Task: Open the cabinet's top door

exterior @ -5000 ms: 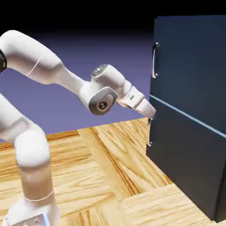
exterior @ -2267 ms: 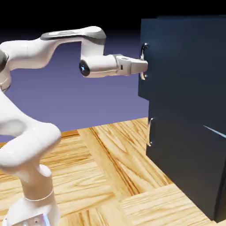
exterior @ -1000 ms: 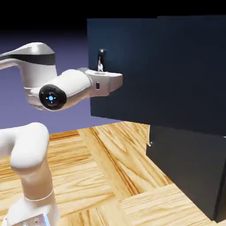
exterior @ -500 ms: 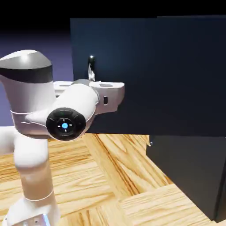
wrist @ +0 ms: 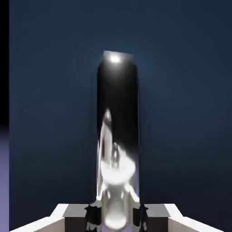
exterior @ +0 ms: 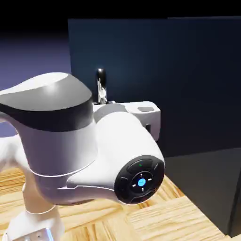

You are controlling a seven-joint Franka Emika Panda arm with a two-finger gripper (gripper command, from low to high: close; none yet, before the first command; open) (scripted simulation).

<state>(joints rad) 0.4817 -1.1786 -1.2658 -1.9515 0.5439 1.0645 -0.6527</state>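
The gripper [wrist: 116,219] is closed on the handle [wrist: 118,108], one fingertip on each side of the bar's lower part. The top door [exterior: 197,84] stands swung open, with the handle near its edge at the exterior view's left. Below the door is the lower door [exterior: 207,181], and the arm [exterior: 61,146] is in front of it, partly covering it.

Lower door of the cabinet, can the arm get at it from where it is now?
Probably not straight away: the jaws are closed on the top door's handle, so they'd likely have to let go first. The swung-out top door also hangs over that side.
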